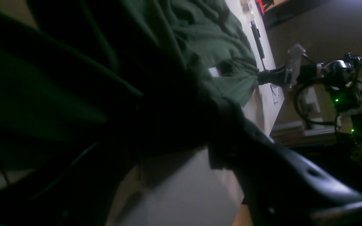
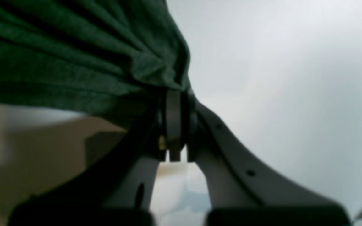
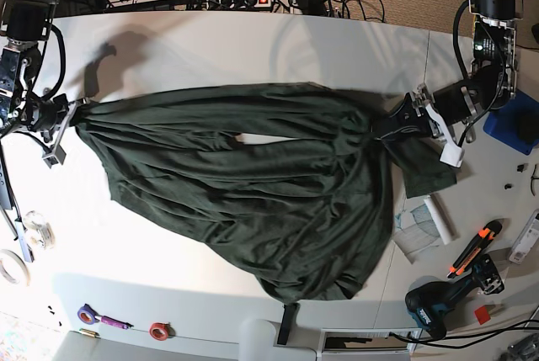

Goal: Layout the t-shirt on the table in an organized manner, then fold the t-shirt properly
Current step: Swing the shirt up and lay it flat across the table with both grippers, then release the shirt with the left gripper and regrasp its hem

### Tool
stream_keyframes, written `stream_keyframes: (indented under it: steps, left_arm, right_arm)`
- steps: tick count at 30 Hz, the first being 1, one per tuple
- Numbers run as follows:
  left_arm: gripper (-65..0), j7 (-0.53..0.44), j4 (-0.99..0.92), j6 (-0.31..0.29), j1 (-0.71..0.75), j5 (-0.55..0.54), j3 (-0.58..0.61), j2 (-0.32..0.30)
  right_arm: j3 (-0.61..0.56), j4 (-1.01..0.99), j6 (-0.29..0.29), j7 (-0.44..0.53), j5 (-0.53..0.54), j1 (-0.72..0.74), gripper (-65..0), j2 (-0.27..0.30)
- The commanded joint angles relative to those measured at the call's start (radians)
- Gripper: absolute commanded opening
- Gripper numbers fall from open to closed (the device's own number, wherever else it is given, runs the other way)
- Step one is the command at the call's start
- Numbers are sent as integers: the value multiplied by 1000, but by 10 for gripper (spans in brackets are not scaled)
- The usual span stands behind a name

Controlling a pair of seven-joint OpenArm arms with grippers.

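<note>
Ok, we see right gripper (image 3: 74,112) pinching t-shirt (image 3: 253,184) and left gripper part open at it, over white tabletop (image 3: 253,50).

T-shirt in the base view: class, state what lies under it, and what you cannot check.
Under the t-shirt only the white table shows, around its edges and through a gap between folds. Anything beneath the cloth itself is covered.

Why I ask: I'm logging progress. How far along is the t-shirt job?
Done: the t-shirt is stretched across the table. In hand: the right gripper pinches a bunched end; the left gripper is still part open. Left: it is wrinkled and gathered, not flat, and no fold is made.
</note>
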Motion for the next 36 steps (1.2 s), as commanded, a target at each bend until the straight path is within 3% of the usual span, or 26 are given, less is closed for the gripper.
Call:
stream_keyframes:
  steps: [1, 7, 11, 15, 22, 25, 30, 36]
  left_arm:
    - [-358, -14, 22, -8, -14, -29, -13, -16]
    - [-358, -20, 31, -8, -22, -26, -45, -17]
    - [-358, -21, 32, -8, -37, 47, -58, -17]
    - [-358, -10, 36, -8, -41, 129, -56, -16]
    - [-359, -3, 173, -8, -43, 131, -48, 14]
    - [-359, -21, 243, -8, -51, 189, 12, 32]
    - [-359, -141, 270, -8, -96, 413, 186, 67]
    - [-353, -146, 270, -8, -148, 534, 329, 133]
  right_arm:
    - [9, 6, -10, -5, -37, 8, -650, 30]
    - [9, 6, -53, 93, -177, 9, -650, 30]
    - [9, 6, -64, 111, -225, 9, -650, 30]
    - [8, 6, -66, 157, -373, 11, -650, 39]
    - [8, 6, -68, 179, -370, 11, -650, 85]
    - [8, 6, -68, 188, -370, 11, -650, 94]
    - [8, 6, -68, 186, -370, 11, -650, 93]
    - [8, 6, -68, 186, -370, 11, -650, 93]
